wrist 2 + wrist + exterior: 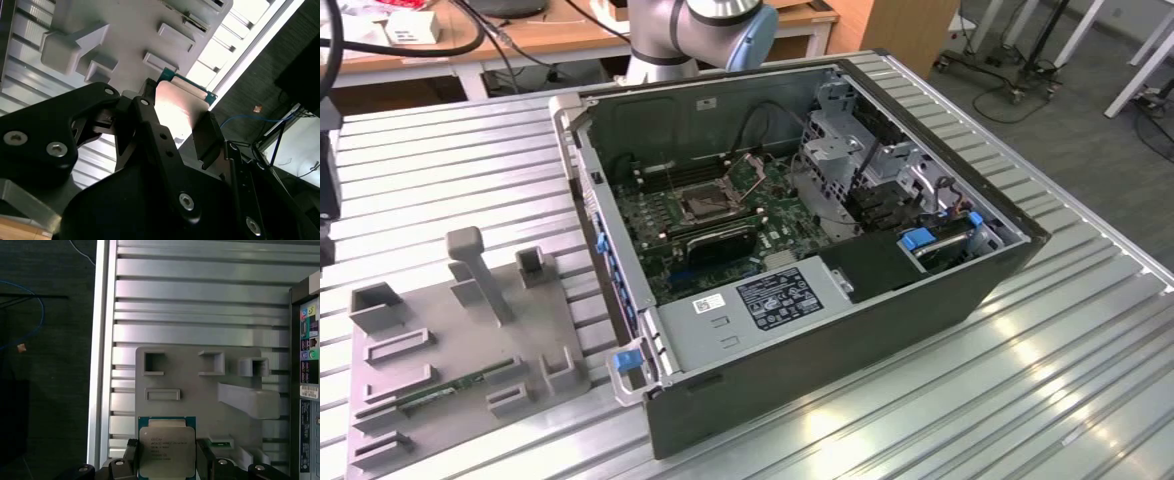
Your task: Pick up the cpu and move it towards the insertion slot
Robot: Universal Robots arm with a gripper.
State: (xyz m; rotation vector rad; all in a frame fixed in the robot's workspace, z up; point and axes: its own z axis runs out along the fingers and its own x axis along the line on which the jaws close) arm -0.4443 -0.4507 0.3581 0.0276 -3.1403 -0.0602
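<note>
1. Clamps the cpu [166, 449] by opposite edges with the gripper [167, 464]; holds it over the gray fixture plate [200, 390].
2. Finds the insertion slot [707, 203] upper centre in the exterior view, inside the open case [854, 360].

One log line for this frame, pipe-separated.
gripper: shut on cpu | cpu: held above gray fixture tray | insertion slot: in open case, not reached
</note>
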